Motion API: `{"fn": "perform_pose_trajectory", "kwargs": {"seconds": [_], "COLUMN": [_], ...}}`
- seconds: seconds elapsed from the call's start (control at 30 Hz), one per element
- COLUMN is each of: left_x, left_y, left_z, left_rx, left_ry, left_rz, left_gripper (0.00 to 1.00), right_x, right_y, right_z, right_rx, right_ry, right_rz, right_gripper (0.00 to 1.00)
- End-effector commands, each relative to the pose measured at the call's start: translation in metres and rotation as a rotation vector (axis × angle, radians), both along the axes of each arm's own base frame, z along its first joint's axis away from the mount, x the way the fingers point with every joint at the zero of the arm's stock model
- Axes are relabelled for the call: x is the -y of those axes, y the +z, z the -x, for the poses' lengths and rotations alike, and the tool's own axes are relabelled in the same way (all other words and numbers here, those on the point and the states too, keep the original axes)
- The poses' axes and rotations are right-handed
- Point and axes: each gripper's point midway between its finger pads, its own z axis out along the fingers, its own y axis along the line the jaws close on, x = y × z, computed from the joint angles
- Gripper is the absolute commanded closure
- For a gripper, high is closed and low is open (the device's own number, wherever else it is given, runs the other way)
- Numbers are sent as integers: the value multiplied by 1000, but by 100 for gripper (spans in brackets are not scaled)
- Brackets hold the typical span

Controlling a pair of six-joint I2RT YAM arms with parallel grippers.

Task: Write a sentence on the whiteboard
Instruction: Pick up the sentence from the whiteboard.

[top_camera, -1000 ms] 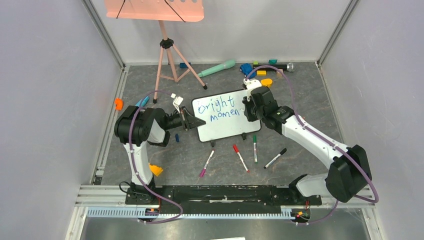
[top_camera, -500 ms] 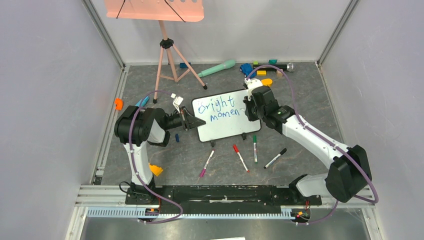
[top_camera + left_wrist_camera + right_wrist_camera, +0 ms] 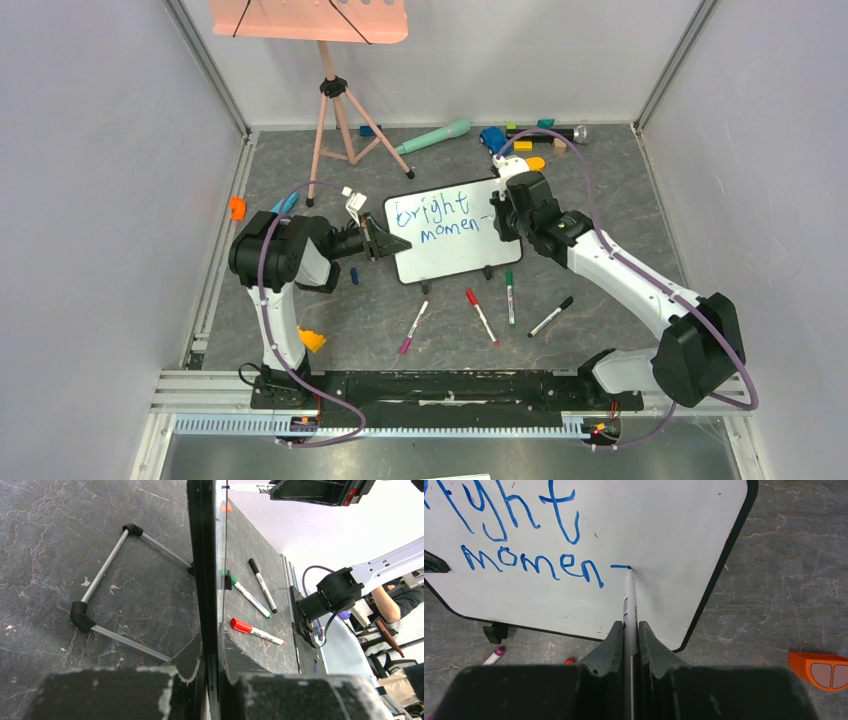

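While the whiteboard [image 3: 455,258] stands mid-table on its feet, the left gripper [image 3: 388,244] is pinched on its left edge. Right gripper [image 3: 629,642] is closed on a marker [image 3: 629,597], tip touching the board. Sentence [image 3: 447,232] reads "Bright momen" plus one short stroke. Four loose pens [image 3: 481,316] lie in front: red, green, black, one seemingly purple-capped.

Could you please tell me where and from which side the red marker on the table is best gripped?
I'd grip the red marker mid-barrel, coming from straight above and closing across its length: it lies flat, with the green marker and purple marker well apart on either side.
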Motion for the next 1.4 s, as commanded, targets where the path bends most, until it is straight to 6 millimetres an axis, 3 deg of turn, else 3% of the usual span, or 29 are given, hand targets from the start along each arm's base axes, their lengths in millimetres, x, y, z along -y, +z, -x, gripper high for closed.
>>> {"fn": "perform_pose_trajectory", "kwargs": {"seconds": [0.0,0.23,0.4,1.0,1.37], "left_x": [-4,-4,-4,-4,-4], "left_y": [-31,-30,-30,-30,-29], "left_z": [-12,-12,-12,-13,-12], "left_rx": [85,89,89,84,87], "left_ry": [77,77,77,78,81], "left_rz": [-64,-64,-64,-63,-63], "left_gripper": [98,98,98,98,98], "right_x": [10,-7,-9,-13,0], "right_y": [22,52,58,31,-6], "right_z": [-12,-9,-12,-26,5], "right_rx": [68,135,149,116,36], "right_ry": [-45,33,45,39,26], "right_rz": [4,-89,-93,-46,-52], "right_gripper": [100,100,100,100,100]}}
